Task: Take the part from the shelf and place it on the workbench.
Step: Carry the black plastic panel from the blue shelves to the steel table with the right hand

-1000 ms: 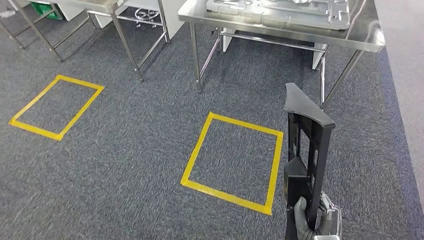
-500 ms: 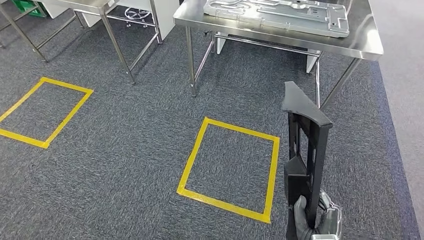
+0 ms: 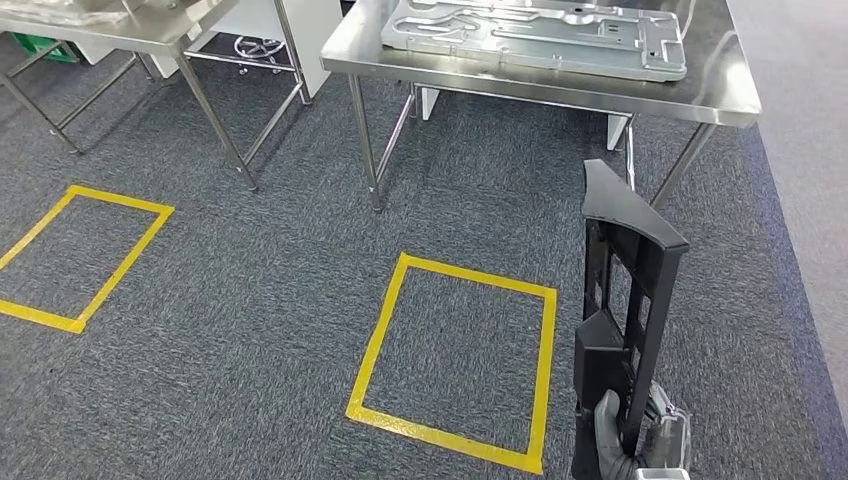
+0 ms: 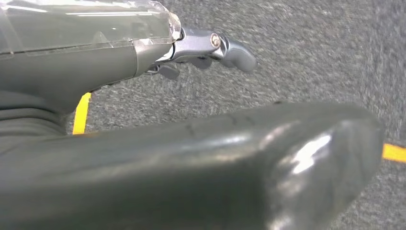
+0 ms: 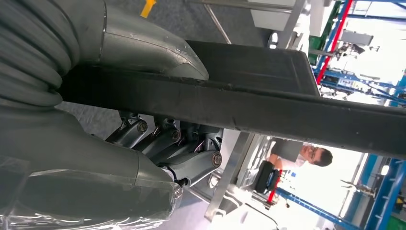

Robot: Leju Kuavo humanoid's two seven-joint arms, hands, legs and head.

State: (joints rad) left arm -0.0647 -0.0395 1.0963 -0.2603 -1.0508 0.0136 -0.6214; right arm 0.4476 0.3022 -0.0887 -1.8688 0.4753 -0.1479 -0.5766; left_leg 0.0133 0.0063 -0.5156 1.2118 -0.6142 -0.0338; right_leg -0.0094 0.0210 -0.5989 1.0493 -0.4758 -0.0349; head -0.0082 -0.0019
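Part point(image 3: 625, 300): long black open-slotted plastic frame, upright in right hand point(image 3: 615, 445).

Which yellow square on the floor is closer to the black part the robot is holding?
The whole yellow square in the middle, right beside the black part. The other yellow square lies far off by the left edge.

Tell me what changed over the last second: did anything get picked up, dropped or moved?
Nothing was picked up or let go. The whole head view shifted, so the camera moved: the steel workbench with its grey metal plate now shows more fully, and the yellow floor squares sit differently in frame. The right hand still grips the black part, held upright as before.
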